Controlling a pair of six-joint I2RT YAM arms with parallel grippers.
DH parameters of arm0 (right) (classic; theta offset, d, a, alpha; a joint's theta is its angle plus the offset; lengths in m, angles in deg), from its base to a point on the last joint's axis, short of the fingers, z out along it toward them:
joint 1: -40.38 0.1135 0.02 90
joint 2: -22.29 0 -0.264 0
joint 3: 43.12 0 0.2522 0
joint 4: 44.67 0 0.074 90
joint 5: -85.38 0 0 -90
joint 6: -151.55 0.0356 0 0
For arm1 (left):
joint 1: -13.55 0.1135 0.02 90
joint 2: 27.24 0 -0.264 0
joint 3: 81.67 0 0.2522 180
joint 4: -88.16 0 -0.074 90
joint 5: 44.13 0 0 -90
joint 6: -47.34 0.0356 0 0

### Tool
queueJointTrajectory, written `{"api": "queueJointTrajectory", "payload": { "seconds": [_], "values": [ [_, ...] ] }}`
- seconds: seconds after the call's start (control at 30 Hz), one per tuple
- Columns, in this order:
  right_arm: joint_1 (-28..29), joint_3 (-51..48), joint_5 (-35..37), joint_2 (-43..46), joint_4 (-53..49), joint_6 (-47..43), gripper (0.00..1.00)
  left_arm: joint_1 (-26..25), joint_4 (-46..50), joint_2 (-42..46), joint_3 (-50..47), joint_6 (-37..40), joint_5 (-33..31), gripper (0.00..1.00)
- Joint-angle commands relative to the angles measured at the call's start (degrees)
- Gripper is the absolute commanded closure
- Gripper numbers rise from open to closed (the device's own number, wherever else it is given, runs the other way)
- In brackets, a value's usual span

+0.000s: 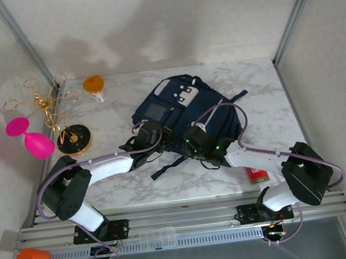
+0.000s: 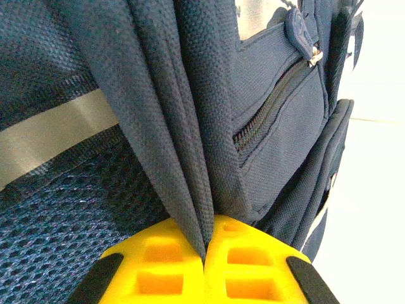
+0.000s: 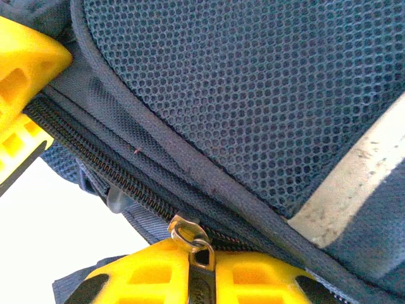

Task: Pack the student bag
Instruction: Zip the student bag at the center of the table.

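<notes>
The student bag [image 1: 183, 106] lies in the middle of the marble table, navy with white patches and a grey square. At its near left edge my left gripper [image 1: 154, 131] is shut, and in the left wrist view a fold of the navy fabric [image 2: 183, 126] is pinched between its yellow fingers [image 2: 158, 266]. My right gripper [image 1: 192, 136] sits at the bag's near edge, shut on the dark zipper pull [image 3: 202, 278] that hangs from the metal slider [image 3: 186, 229]. The zipper teeth [image 3: 95, 158] run up to the left below a mesh panel [image 3: 253, 88].
At the back left stand a gold ring stand [image 1: 48, 106], an orange-capped bottle [image 1: 93, 85], a pink object [image 1: 27, 137] and a black and gold disc [image 1: 74, 139]. A red item [image 1: 256, 174] lies by the right arm. A clear box [image 1: 157, 237] rests on the front rail.
</notes>
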Motion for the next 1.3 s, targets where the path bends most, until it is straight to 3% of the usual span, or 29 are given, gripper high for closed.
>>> {"api": "queueJointTrajectory", "payload": {
  "seconds": [0.0, 0.17, 0.47, 0.53, 0.67, 0.8, 0.87, 1.03, 1.2, 1.27],
  "values": [
    [-0.84, -1.83, 3.31, 3.10, -8.31, 0.37, 0.97, 3.58, 2.63, 2.95, 0.99, 3.02, -2.58, 1.00],
    [-2.03, -2.56, 7.07, 5.71, -16.14, 1.89, 0.96, 7.18, 5.20, 4.11, 1.48, 6.51, -2.23, 1.00],
    [-2.61, -3.44, 15.65, 11.37, -28.11, 2.19, 0.98, 16.50, 9.62, 0.39, 8.45, 16.76, 3.99, 1.00],
    [-2.45, -2.00, 14.69, 12.14, -28.67, 3.16, 0.98, 18.11, 11.62, -1.68, 11.89, 19.18, 5.85, 1.00],
    [-0.73, 0.34, 7.89, 11.27, -20.40, -0.57, 1.00, 18.59, 13.32, -5.57, 18.05, 23.34, 9.10, 1.00],
    [1.65, 3.79, 2.61, 8.86, -13.46, -4.39, 1.00, 17.80, 9.86, -4.73, 17.91, 29.34, 16.06, 0.67],
    [1.58, 3.89, 1.60, 8.45, -11.61, -4.52, 1.00, 16.56, 11.18, -0.97, 14.49, 30.47, 13.77, 0.56],
    [1.62, 3.05, 1.39, 6.74, -8.87, -5.06, 0.99, 13.27, 7.88, 9.86, 0.68, 20.86, 13.15, 0.48],
    [1.56, 1.25, 0.60, 6.43, -6.03, -5.56, 0.99, 0.59, -3.79, 13.77, -7.74, 4.50, 6.51, 0.44],
    [1.56, 1.11, 1.02, 6.14, -6.20, -5.56, 0.99, -2.74, -5.39, 12.12, -7.08, 1.61, 4.52, 0.45]
  ]
}}
